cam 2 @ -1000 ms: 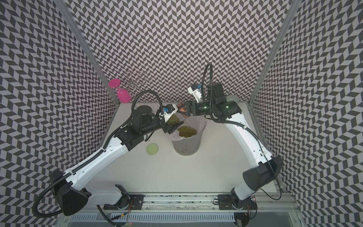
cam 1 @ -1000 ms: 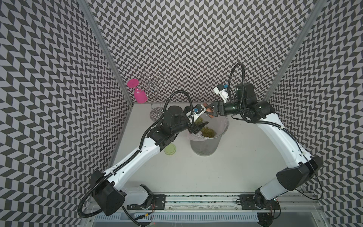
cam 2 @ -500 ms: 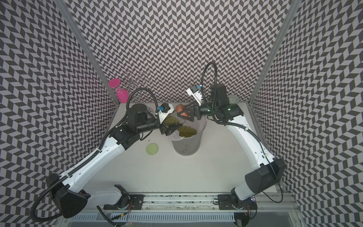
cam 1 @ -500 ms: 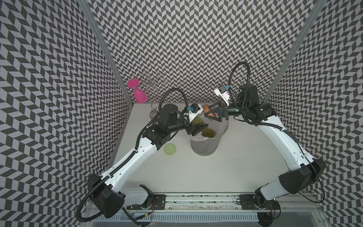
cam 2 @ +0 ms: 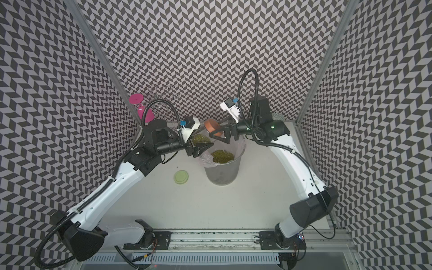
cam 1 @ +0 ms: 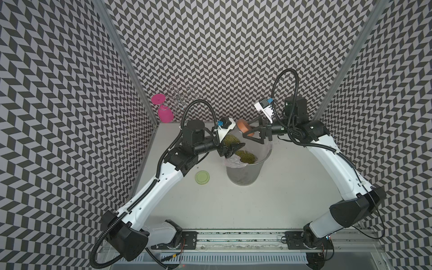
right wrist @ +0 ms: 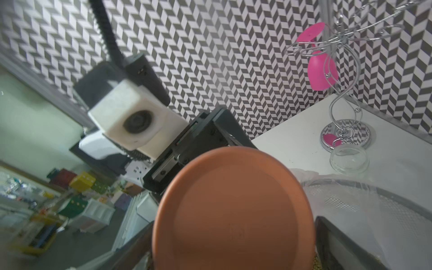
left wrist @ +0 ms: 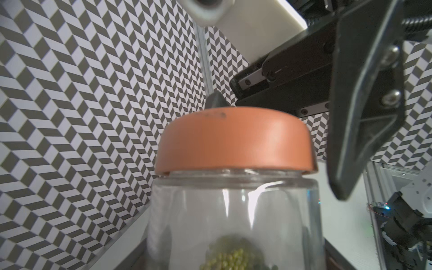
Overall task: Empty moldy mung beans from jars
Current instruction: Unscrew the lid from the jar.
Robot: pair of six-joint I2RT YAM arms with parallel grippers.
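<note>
Left wrist cam cuts the jar [left wrist: 233,210] off at the frame edge, so I can't see its base. On the right wrist cam the orange lid [right wrist: 233,210] hides it. Can't tell if the right gripper [cam 1: 246,131] jaws touch the lid.

No writing, label, brand or number can be read on anything.

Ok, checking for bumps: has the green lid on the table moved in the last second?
No. In a top view the green lid lies beside the grey bin, at the same gap as before.
</note>
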